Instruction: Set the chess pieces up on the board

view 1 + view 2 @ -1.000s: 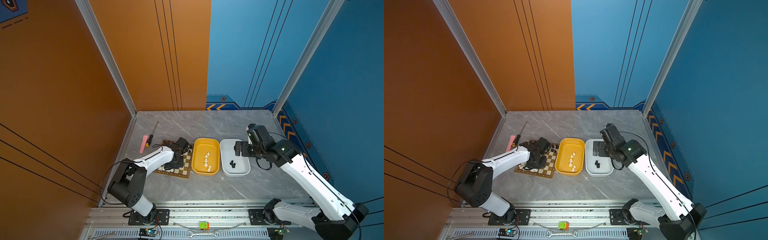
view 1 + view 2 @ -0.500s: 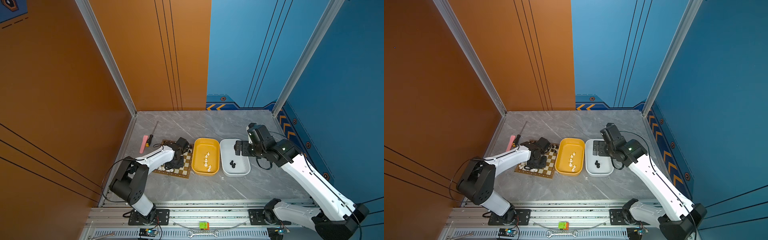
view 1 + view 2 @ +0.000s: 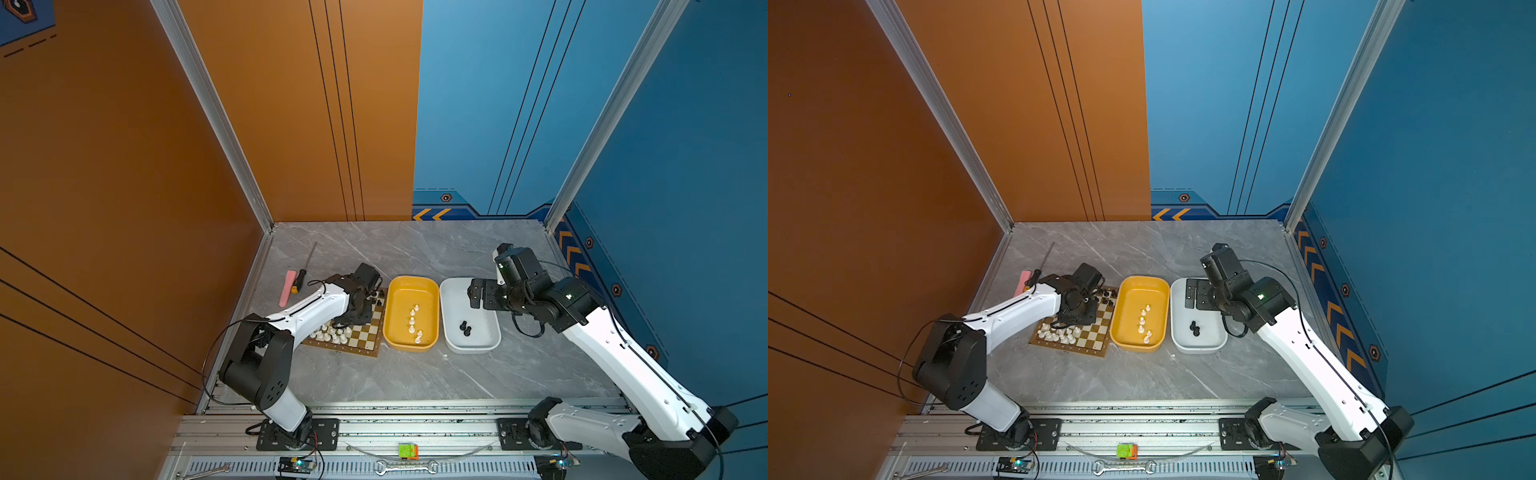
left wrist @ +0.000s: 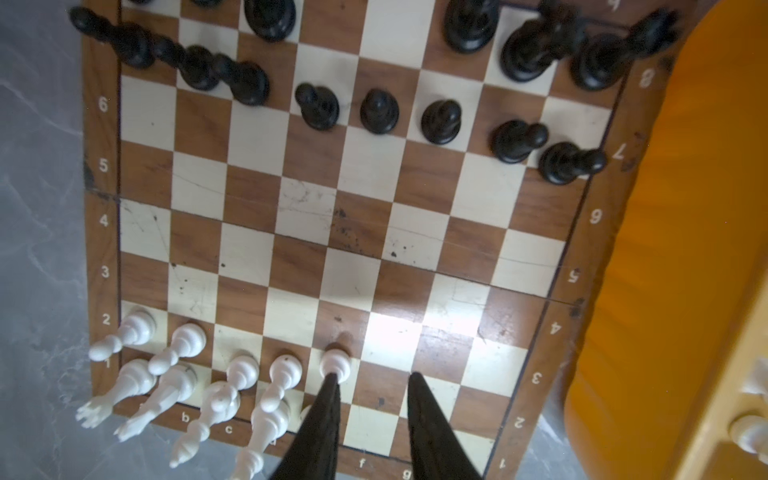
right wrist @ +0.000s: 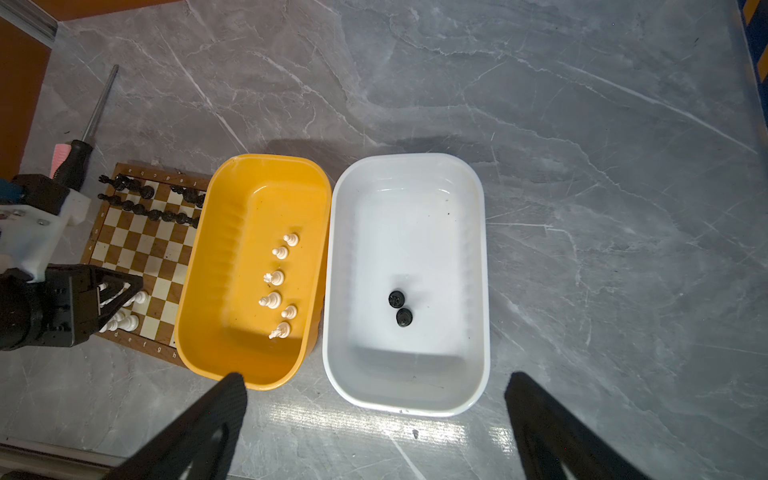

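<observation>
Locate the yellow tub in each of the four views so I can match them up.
In a top view: yellow tub mid-table, right of the board.
In a top view: same place, board on its left.
Left wrist: only its wall, at the picture's edge beside the board.
Right wrist: whole tub, between board and white tub.
Shared landmark: the board alongside it.

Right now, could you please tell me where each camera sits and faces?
Top views: high in front, looking down on the table; left arm, right arm.
Left wrist: over the board, facing down; left gripper open beside a white pawn.
Right wrist: over the white tub, facing down; right gripper open.
Wrist views share board, yellow tub.
</observation>
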`<control>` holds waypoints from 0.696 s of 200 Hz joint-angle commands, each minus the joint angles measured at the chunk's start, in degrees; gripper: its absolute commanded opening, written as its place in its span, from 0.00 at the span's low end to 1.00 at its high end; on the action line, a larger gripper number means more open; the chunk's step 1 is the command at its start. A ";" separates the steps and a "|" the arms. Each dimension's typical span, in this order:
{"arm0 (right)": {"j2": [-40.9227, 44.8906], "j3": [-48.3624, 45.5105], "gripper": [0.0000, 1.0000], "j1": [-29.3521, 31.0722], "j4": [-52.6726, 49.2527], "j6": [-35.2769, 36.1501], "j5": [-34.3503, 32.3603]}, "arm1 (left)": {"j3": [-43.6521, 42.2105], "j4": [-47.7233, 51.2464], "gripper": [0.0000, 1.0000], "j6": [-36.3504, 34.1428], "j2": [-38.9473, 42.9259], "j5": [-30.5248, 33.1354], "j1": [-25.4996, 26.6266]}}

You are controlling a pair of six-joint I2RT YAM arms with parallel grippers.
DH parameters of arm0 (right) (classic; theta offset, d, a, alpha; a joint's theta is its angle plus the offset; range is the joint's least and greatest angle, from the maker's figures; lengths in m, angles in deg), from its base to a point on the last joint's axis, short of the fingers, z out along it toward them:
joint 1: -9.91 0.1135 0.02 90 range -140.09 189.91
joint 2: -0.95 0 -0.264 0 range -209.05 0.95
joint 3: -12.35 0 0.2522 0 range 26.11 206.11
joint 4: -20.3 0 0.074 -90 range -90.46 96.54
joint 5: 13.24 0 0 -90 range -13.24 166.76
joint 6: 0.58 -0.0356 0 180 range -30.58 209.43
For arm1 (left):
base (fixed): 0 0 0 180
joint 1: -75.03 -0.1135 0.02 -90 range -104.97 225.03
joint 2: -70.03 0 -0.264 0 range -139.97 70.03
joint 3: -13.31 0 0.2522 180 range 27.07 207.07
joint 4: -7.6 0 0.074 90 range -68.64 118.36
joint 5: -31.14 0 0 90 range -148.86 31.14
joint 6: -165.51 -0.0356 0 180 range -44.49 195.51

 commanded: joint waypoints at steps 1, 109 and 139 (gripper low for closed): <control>-0.55 1.72 1.00 0.43 -0.64 0.40 -1.71 | 2.31 3.14 0.31 -0.69 1.07 -0.49 0.20; -1.16 1.18 1.00 0.47 -0.21 0.23 -1.90 | 5.90 3.90 0.28 -2.70 -6.17 0.02 -0.72; -0.63 0.50 1.00 0.36 -0.20 -0.06 -2.22 | 3.93 2.21 0.24 -2.88 -7.42 -0.96 -1.60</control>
